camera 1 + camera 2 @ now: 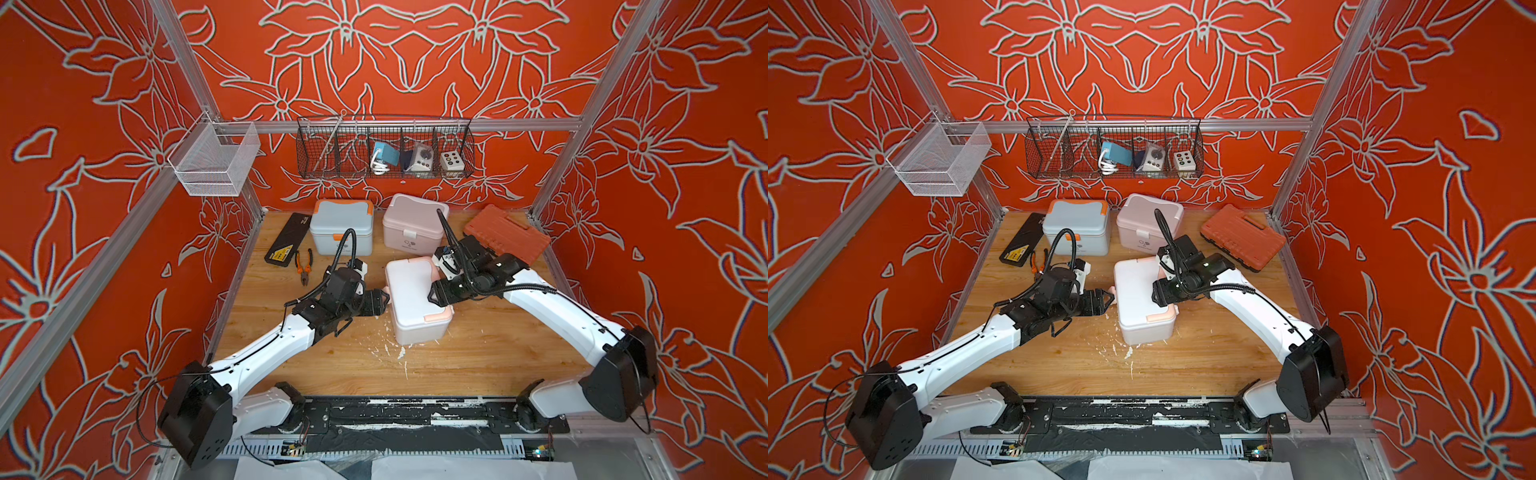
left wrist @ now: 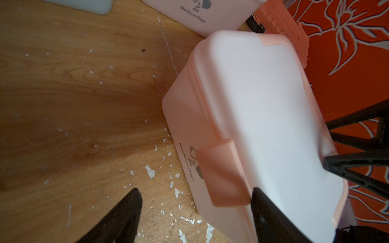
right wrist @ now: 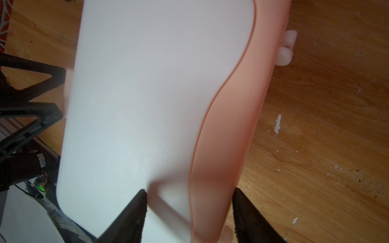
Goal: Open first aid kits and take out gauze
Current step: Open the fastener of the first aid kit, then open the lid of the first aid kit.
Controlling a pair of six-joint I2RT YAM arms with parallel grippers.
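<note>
The white first aid kit with peach trim (image 1: 411,303) (image 1: 1138,299) stands shut mid-table. My left gripper (image 1: 384,300) (image 2: 194,202) is open at its left side: one finger (image 2: 265,212) lies on the lid beside the peach latch (image 2: 221,174), the other (image 2: 126,212) hangs over bare wood. My right gripper (image 1: 432,297) (image 3: 189,202) is open at the kit's right edge, its fingers astride the lid's peach band (image 3: 227,126). The blue-grey kit (image 1: 341,228) and the pale pink kit (image 1: 413,226) stand shut behind. No gauze shows.
An orange-red ribbed tool case (image 1: 505,239) lies at the back right, close to my right wrist. A flat black case (image 1: 289,241) and pliers (image 1: 303,266) lie at the back left. A black wire basket (image 1: 384,147) and a white mesh basket (image 1: 216,160) hang on the frame. White flecks (image 1: 390,349) dot the wood.
</note>
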